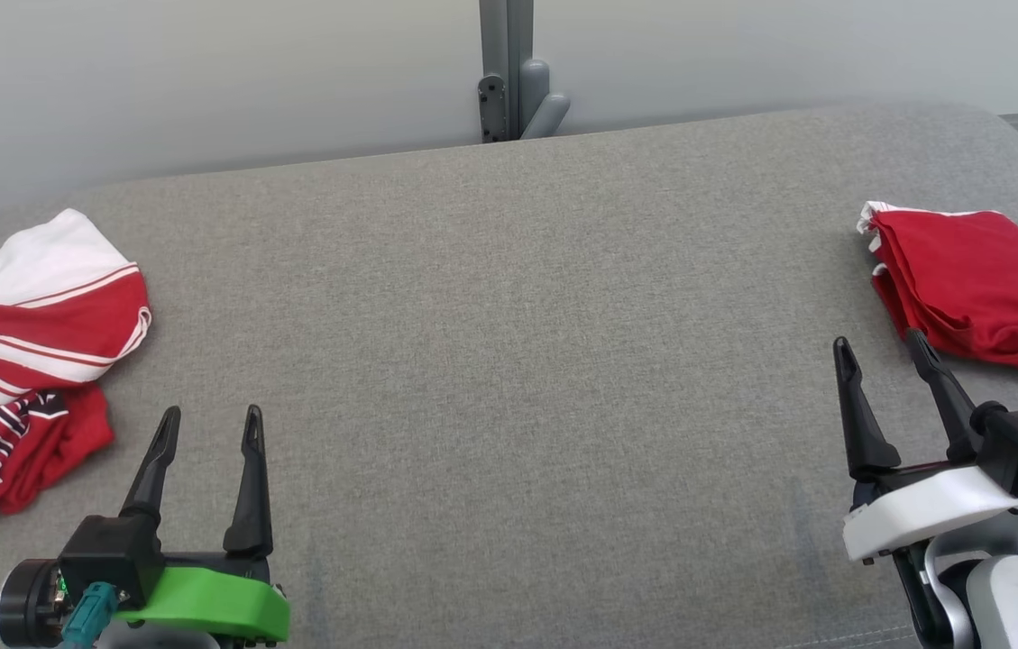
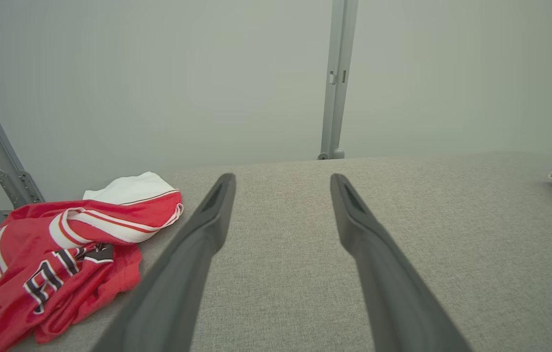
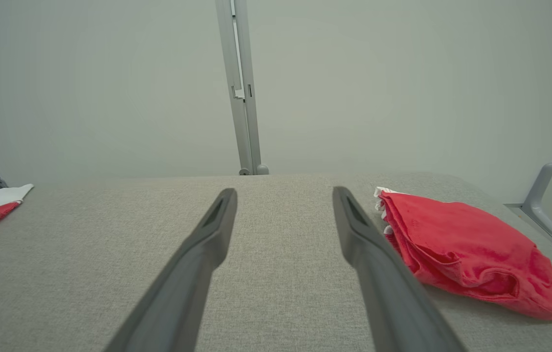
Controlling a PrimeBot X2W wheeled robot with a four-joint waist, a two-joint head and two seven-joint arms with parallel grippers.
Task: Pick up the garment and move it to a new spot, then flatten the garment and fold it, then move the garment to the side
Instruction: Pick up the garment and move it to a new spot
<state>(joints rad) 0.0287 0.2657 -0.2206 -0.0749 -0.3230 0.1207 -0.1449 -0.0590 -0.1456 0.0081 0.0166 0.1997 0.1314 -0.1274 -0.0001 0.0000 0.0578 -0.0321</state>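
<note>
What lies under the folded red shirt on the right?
The red shirt rests on the grey cloth tabletop; a white edge peeks out at its far corner. Anything beneath its folds is covered.

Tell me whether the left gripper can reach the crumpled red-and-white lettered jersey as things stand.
Probably yes. The left gripper stands open just beside the crumpled red-and-white lettered jersey, apart from it, with only bare grey fabric tabletop between them.
</note>
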